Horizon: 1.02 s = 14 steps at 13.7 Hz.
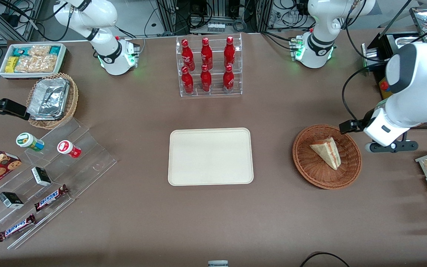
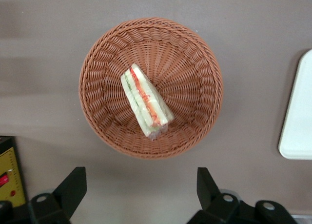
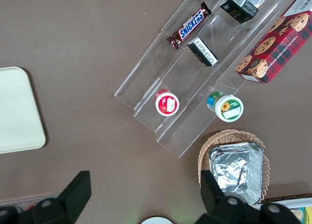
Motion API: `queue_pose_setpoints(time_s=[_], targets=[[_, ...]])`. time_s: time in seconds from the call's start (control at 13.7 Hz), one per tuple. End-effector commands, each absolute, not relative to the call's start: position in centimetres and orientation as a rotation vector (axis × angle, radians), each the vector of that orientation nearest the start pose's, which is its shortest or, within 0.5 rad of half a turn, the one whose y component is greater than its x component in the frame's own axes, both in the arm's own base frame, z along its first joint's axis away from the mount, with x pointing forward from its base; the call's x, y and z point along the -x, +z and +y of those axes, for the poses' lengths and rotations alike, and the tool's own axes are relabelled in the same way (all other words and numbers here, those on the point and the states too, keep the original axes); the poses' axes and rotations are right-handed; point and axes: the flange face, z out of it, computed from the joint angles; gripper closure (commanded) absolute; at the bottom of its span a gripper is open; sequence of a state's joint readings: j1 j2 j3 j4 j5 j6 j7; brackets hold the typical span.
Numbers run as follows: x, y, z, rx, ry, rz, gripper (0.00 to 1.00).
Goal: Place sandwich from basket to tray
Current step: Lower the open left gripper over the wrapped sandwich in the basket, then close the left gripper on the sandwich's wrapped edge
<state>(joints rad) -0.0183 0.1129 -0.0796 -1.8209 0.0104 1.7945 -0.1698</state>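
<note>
Brown tabletop is carrying the basket [image 1: 327, 157] at the tray's [image 1: 210, 156] three o'clock; the sandwich [image 2: 146, 101] is lying inside, probably soft, best pinched across its bread faces. The gripper [image 2: 141, 187] is hovering wide, empty.

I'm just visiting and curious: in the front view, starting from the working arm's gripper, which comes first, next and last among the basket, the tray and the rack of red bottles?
From the gripper, fingers open:
1. Basket, right beside it, sandwich inside.
2. Tray, mid-table, toward the parked arm's end.
3. Rack of red bottles, farther from the front camera than the tray.
</note>
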Motion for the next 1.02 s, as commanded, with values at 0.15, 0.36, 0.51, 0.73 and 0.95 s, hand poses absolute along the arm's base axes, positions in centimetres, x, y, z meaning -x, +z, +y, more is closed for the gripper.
queue_pose_setpoints(time_s=[0.15,0.36,0.51,0.73,0.95], targets=[[-56.0,43.5,-5.0,3.076,0.150,-0.430,0.00],[-54.9,39.8,-4.9,3.067,0.105,-0.527,0.00],[-53.7,37.1,-5.0,3.069,0.079,-0.545,0.00],[-52.9,34.8,-4.9,3.065,0.051,-0.604,0.00],[-53.0,34.1,-4.8,3.059,0.047,-0.639,0.00]])
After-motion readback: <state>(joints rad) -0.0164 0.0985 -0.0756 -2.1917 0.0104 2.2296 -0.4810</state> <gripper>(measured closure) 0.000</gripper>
